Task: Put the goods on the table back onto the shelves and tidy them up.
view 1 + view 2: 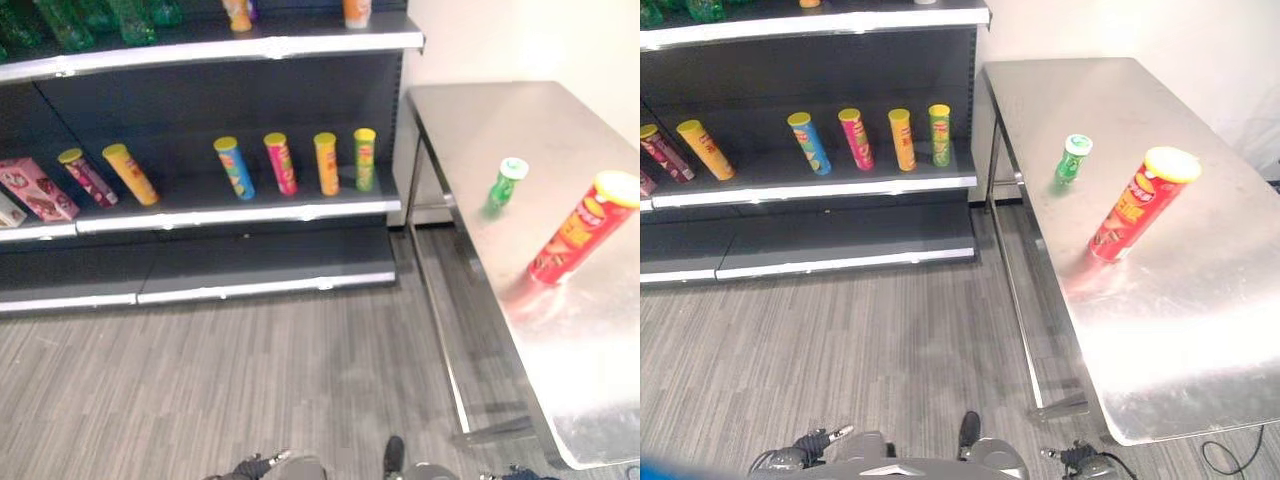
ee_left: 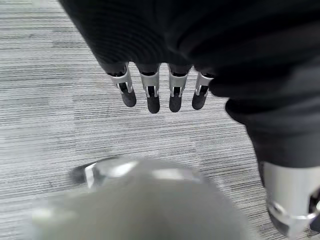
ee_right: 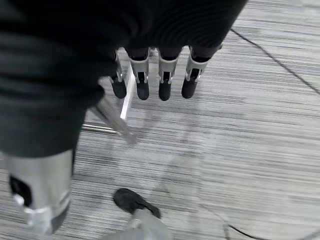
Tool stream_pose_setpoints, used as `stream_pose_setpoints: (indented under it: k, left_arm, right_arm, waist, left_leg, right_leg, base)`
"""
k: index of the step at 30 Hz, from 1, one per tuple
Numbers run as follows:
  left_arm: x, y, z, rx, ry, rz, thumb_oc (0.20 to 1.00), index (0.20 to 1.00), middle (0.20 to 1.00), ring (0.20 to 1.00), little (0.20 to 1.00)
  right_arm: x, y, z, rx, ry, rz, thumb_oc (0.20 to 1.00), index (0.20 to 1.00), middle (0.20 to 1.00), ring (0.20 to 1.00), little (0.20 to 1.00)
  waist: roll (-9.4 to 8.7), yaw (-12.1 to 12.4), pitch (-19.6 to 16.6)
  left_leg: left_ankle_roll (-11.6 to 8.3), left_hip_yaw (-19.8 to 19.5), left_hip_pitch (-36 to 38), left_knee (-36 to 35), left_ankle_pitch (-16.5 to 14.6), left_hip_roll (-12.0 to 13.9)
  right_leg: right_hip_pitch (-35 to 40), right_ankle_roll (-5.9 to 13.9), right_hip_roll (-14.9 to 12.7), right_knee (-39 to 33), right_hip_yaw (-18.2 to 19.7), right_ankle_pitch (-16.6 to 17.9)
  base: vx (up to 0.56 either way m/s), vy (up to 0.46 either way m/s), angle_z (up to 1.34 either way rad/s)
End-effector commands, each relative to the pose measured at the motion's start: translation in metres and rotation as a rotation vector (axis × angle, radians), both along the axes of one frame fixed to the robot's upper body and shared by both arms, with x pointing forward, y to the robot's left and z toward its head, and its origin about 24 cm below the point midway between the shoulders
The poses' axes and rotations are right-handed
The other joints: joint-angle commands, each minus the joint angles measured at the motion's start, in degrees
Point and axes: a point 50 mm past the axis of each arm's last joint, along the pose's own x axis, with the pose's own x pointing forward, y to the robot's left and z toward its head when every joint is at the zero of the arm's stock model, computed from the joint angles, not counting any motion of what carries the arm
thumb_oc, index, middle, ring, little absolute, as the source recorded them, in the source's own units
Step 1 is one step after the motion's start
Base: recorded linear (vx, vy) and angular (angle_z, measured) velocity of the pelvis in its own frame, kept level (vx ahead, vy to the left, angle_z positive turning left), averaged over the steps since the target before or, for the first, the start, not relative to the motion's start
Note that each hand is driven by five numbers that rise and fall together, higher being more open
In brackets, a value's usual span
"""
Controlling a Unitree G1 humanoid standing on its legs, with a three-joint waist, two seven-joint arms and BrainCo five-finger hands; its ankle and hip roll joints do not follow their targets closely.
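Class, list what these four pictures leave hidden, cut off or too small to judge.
- Green bottles on the top shelf: tops cut off by the left eye view's edge.
- Pink box: print too small.
- Red can on the table: far side hidden.
- Left hand and right hand: palms hidden by their covers.

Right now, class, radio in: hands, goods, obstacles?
Left hand and right hand open, empty, over floor. Red can and green bottle upright on table. Nothing in the way.
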Motion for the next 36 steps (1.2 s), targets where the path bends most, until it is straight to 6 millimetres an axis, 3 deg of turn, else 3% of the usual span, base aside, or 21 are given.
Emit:
stream_pose_setpoints:
  k: [1,3,5,9,13,14,18,19,20,22,23,25,26,27,29,30,31,32,33,35,36]
  left_arm:
    - [0.010,0.008,0.005,0.027,-0.042,-0.004,1.000,1.000,1.000,1.000,1.000]
    - [0.011,0.007,0.005,0.026,-0.047,0.003,1.000,1.000,1.000,1.000,1.000]
    - [0.007,0.006,0.004,0.026,-0.030,-0.002,1.000,1.000,1.000,1.000,1.000]
    - [0.004,0.008,0.003,0.031,-0.020,-0.004,1.000,1.000,1.000,1.000,1.000]
    - [0.003,0.022,0.007,0.068,-0.023,0.004,1.000,1.000,1.000,1.000,1.000]
    - [0.006,0.036,0.013,0.093,-0.044,0.030,1.000,1.000,1.000,1.000,1.000]
    - [0.006,0.049,0.017,0.119,-0.047,0.041,1.000,1.000,1.000,1.000,1.000]
    - [0.005,0.054,0.019,0.135,-0.042,0.033,1.000,1.000,1.000,1.000,1.000]
    - [0.005,0.054,0.019,0.134,-0.042,0.033,1.000,1.000,1.000,1.000,1.000]
    - [0.005,0.055,0.020,0.136,-0.041,0.021,1.000,1.000,1.000,1.000,1.000]
    - [0.005,0.055,0.020,0.136,-0.041,0.020,1.000,1.000,1.000,1.000,1.000]
    - [0.000,0.052,0.017,0.127,-0.030,0.029,1.000,1.000,1.000,1.000,1.000]
    - [0.001,0.052,0.017,0.126,-0.030,0.027,1.000,1.000,1.000,1.000,1.000]
    - [-0.006,0.049,0.015,0.123,-0.013,0.033,1.000,1.000,1.000,1.000,1.000]
    - [-0.009,0.046,0.013,0.112,-0.021,0.051,1.000,1.000,1.000,1.000,1.000]
    - [-0.009,0.044,0.013,0.105,-0.032,0.059,1.000,1.000,1.000,1.000,1.000]
    - [-0.011,0.044,0.013,0.103,-0.033,0.072,1.000,1.000,1.000,1.000,1.000]
    - [-0.011,0.045,0.013,0.104,-0.034,0.072,1.000,1.000,1.000,1.000,1.000]
    - [-0.008,0.044,0.014,0.097,-0.055,0.073,1.000,1.000,1.000,1.000,1.000]
    - [-0.002,0.043,0.016,0.083,-0.091,0.072,1.000,1.000,1.000,1.000,1.000]
    - [-0.002,0.043,0.016,0.083,-0.092,0.074,1.000,1.000,1.000,1.000,1.000]
  right_arm:
    - [-0.005,-0.012,0.003,-0.033,0.015,-0.012,1.000,1.000,1.000,1.000,1.000]
    - [-0.005,-0.020,0.005,-0.053,0.010,-0.028,1.000,1.000,1.000,1.000,1.000]
    - [-0.011,-0.027,0.007,-0.064,0.012,-0.079,1.000,1.000,1.000,1.000,1.000]
    - [-0.018,-0.030,0.007,-0.070,0.018,-0.128,1.000,1.000,1.000,1.000,1.000]
    - [-0.013,-0.034,0.009,-0.060,-0.024,-0.227,1.000,1.000,1.000,1.000,1.000]
    - [-0.018,-0.051,0.015,-0.087,-0.055,-0.352,1.000,1.000,1.000,1.000,1.000]
    - [-0.039,-0.082,0.027,-0.150,-0.061,-0.514,1.000,1.000,1.000,1.000,1.000]
    - [-0.054,-0.111,0.043,-0.215,-0.073,-0.624,1.000,1.000,1.000,1.000,1.000]
    - [-0.054,-0.111,0.043,-0.216,-0.073,-0.625,1.000,1.000,1.000,1.000,1.000]
    - [-0.079,-0.168,0.087,-0.375,-0.171,-0.832,1.000,1.000,1.000,1.000,1.000]
    - [-0.080,-0.168,0.087,-0.375,-0.172,-0.833,1.000,1.000,1.000,1.000,1.000]
    - [-0.080,-0.206,0.127,-0.494,-0.333,-0.923,1.000,1.000,1.000,1.000,1.000]
    - [-0.081,-0.206,0.127,-0.495,-0.333,-0.925,1.000,1.000,1.000,1.000,1.000]
    - [-0.065,-0.234,0.168,-0.613,-0.498,-0.876,1.000,1.000,1.000,1.000,1.000]
    - [-0.027,-0.254,0.223,-0.721,-0.742,-0.773,1.000,1.000,1.000,1.000,1.000]
    - [-0.012,-0.256,0.242,-0.754,-0.828,-0.717,1.000,1.000,1.000,1.000,1.000]
    - [0.025,-0.249,0.281,-0.802,-1.015,-0.542,1.000,1.000,1.000,1.000,1.000]
    - [0.025,-0.249,0.281,-0.802,-1.014,-0.543,1.000,1.000,1.000,1.000,1.000]
    - [0.049,-0.238,0.317,-0.852,-1.144,-0.382,1.000,1.000,1.000,1.000,1.000]
    - [0.077,-0.225,0.358,-0.904,-1.271,-0.227,1.000,1.000,1.000,1.000,1.000]
    - [0.078,-0.225,0.358,-0.903,-1.272,-0.226,1.000,1.000,1.000,1.000,1.000]
  waist:
    - [0.41,0.0,0.7]
    - [1.80,0.3,0.6]
    - [3.30,-0.4,-0.1]
    - [3.77,-1.0,-1.4]
    - [2.75,-1.6,-1.8]
    - [2.09,-2.0,-1.6]
    - [1.29,-2.5,-1.5]
    - [0.82,-3.1,-1.6]
    - [0.87,-3.0,-1.6]
    - [0.18,-4.2,-1.6]
    - [0.25,-4.0,-1.7]
    - [-0.23,-5.0,-1.8]
    - [-0.14,-4.9,-1.9]
    - [-0.52,-5.5,-2.1]
    - [-0.71,-5.6,-1.7]
    - [-0.73,-5.3,-1.6]
    - [-0.91,-5.1,-1.2]
    - [-0.91,-4.9,-1.3]
    - [-1.22,-4.7,-1.4]
    - [-1.09,-4.0,-1.1]
    - [-1.08,-4.1,-1.2]
  left_leg:
    - [3.78,-2.6,2.5,-10.5,4.5,-2.6]
    - [2.54,-8.1,1.1,-17.3,9.7,-1.9]
    - [1.45,-7.2,1.4,-21.3,11.2,-0.5]
    - [1.79,-5.5,3.8,-23.1,10.6,-1.6]
    - [4.49,0.3,6.6,-23.3,8.0,-4.3]
    - [5.77,2.6,7.5,-23.3,6.7,-5.4]
    - [6.52,4.2,8.5,-23.6,5.7,-6.1]
    - [6.89,4.5,9.1,-23.8,5.1,-6.5]
    - [6.90,4.6,9.2,-23.8,5.0,-6.5]
    - [7.43,4.4,10.2,-24.0,4.1,-7.2]
    - [7.42,4.4,10.1,-24.1,4.2,-7.2]
    - [7.65,4.2,10.5,-24.1,3.5,-7.6]
    - [7.65,4.3,10.3,-24.1,3.7,-7.6]
    - [7.88,4.3,10.9,-24.1,3.0,-7.9]
    - [8.18,4.5,11.2,-24.1,2.8,-7.9]
    - [8.25,4.7,10.9,-24.1,3.0,-7.8]
    - [8.27,5.0,11.1,-24.1,2.7,-7.7]
    - [8.25,5.1,10.8,-24.1,3.0,-7.7]
    - [7.95,5.4,10.8,-24.1,2.7,-7.5]
    - [7.50,5.0,11.0,-24.1,2.4,-7.1]
    - [7.49,5.0,10.8,-24.1,2.6,-7.0]
  right_leg:
    - [0.2,8.26,-2.3,1.0,3.3,-4.5]
    - [1.4,8.15,-1.7,1.2,5.2,-5.7]
    - [3.1,8.84,-2.2,1.7,6.9,-7.2]
    - [2.7,9.72,-3.7,2.5,8.4,-6.8]
    - [-0.1,12.18,-6.7,5.7,12.2,-5.7]
    - [-1.8,13.36,-7.6,7.6,13.2,-4.8]
    - [-3.3,14.24,-8.2,9.9,13.6,-4.2]
    - [-3.8,14.69,-8.4,11.2,13.8,-3.8]
    - [-3.8,14.70,-8.4,11.3,13.9,-3.8]
    - [-3.9,15.01,-8.6,13.1,13.8,-3.6]
    - [-4.1,14.98,-8.5,13.0,13.9,-3.4]
    - [-4.0,15.22,-8.5,14.0,14.1,-3.3]
    - [-4.2,15.18,-8.5,13.9,14.1,-3.1]
    - [-4.3,15.35,-8.4,15.0,14.2,-3.3]
    - [-5.3,15.39,-8.3,16.6,14.4,-2.4]
    - [-5.8,15.17,-8.1,17.2,14.1,-2.5]
    - [-6.3,15.07,-7.8,19.0,13.7,-3.2]
    - [-6.6,15.00,-7.7,18.9,13.8,-2.8]
    - [-6.8,15.01,-7.4,17.7,13.7,-3.1]
    - [-8.3,14.60,-7.2,13.6,13.6,-2.8]
    - [-8.4,14.54,-7.1,13.3,13.6,-2.5]
  base:
    - [0.20,0.192,-0.34]
    - [0.21,0.214,-0.30]
    - [0.25,0.273,-0.60]
    - [0.20,0.309,-0.63]
    - [0.13,0.328,-0.80]
    - [0.07,0.284,-0.55]
    - [0.07,0.189,-0.51]
    - [0.07,0.139,-0.28]
    - [0.08,0.135,-0.12]
    - [0.09,0.125,-0.02]
    - [0.09,0.120,-0.16]
    - [0.05,0.090,-0.06]
    - [0.07,0.103,0.08]
    - [0.05,0.077,0.09]
    - [0.02,0.072,-0.14]
    - [-0.03,0.030,-0.28]
    - [-0.04,0.009,-0.18]
    - [0.00,-0.037,-0.10]
    - [0.03,-0.067,-0.19]
    - [0.04,-0.085,-0.20]
    - [0.01,-0.099,-0.04]
